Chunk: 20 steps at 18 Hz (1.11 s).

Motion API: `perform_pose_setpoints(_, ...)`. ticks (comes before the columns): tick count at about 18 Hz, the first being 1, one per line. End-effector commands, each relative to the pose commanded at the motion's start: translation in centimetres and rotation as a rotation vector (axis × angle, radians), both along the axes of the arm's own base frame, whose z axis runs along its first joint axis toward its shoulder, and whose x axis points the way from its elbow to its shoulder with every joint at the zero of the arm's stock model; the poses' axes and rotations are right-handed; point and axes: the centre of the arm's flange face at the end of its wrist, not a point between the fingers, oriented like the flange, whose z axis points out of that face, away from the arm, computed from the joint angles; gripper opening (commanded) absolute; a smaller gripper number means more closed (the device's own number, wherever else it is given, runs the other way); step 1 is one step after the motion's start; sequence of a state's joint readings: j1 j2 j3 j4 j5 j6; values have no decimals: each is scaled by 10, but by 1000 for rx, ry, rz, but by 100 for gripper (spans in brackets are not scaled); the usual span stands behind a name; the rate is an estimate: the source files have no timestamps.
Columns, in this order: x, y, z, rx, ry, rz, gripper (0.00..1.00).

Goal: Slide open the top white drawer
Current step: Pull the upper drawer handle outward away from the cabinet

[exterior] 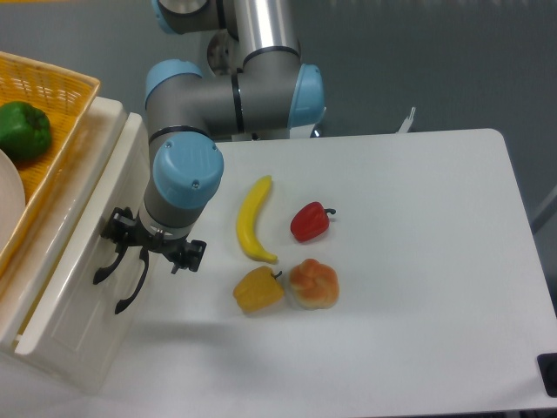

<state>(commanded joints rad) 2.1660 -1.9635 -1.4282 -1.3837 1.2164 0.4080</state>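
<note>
From the fixed camera above the table (pixel 418 261), we see the cream-white cabinet (pixel 65 296) standing at the left edge, with the top white drawer (pixel 83 196) forming its upper front and showing a narrow dark gap along its upper edge. The gripper (pixel 122 252) sits right at the front of that drawer, at the upper curved black handle (pixel 106 266); its dark fingers (pixel 187 254) and the handle blend together, so we cannot tell whether the jaws are closed on the handle or merely beside it. The lower drawer's handle (pixel 132 283) hangs just below and slightly to the left of the gripper's centre. The arm (pixel 222 91), grey with pale blue joint caps, comes down from the top of the picture and bends toward the cabinet. On top of the cabinet rests a yellow woven basket (pixel 61 96) with a green pepper (pixel 23 131) in it and the rim of a white plate (pixel 7 196) at the far left. On the white table, near the arm, lie a banana (pixel 252 219), a red pepper (pixel 310 221), a yellow pepper (pixel 258 290) and an orange-brown bun-like item (pixel 313 283), the last two just beside each other. We can read no brand, label or writing anywhere.
</note>
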Motion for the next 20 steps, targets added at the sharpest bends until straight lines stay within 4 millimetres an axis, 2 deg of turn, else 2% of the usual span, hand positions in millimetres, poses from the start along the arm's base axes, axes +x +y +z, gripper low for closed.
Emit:
perform_pose_setpoints(7, -4, -2, -3, -16, 28, -22, 100)
perform_pose_setpoints(20, -23, -6, 3, -15, 51, 1, 100)
